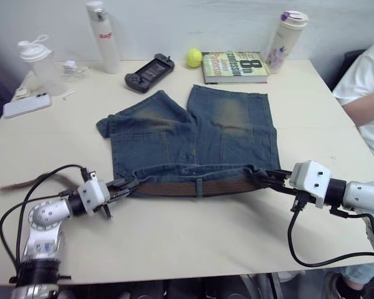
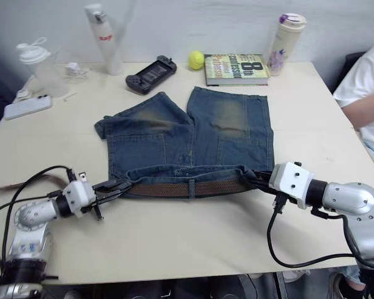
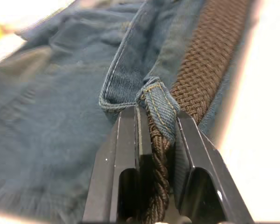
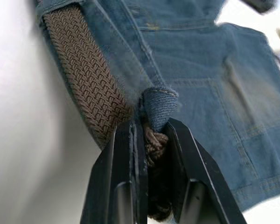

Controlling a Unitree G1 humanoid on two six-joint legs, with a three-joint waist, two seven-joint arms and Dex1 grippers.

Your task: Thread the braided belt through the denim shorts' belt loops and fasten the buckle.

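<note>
The denim shorts lie flat mid-table, waistband toward me. The braided belt runs along the waistband under a middle belt loop. A loose brown end trails off to the left. My left gripper is at the waistband's left end, shut on the belt with a belt loop at its tips. At the right end my right gripper is shut on the belt beside another loop. The buckle is hidden.
Along the far edge stand a shaker cup, a white bottle, a black game controller, a yellow ball, a book and a tumbler. A phone lies far left. A person's arm is at the right.
</note>
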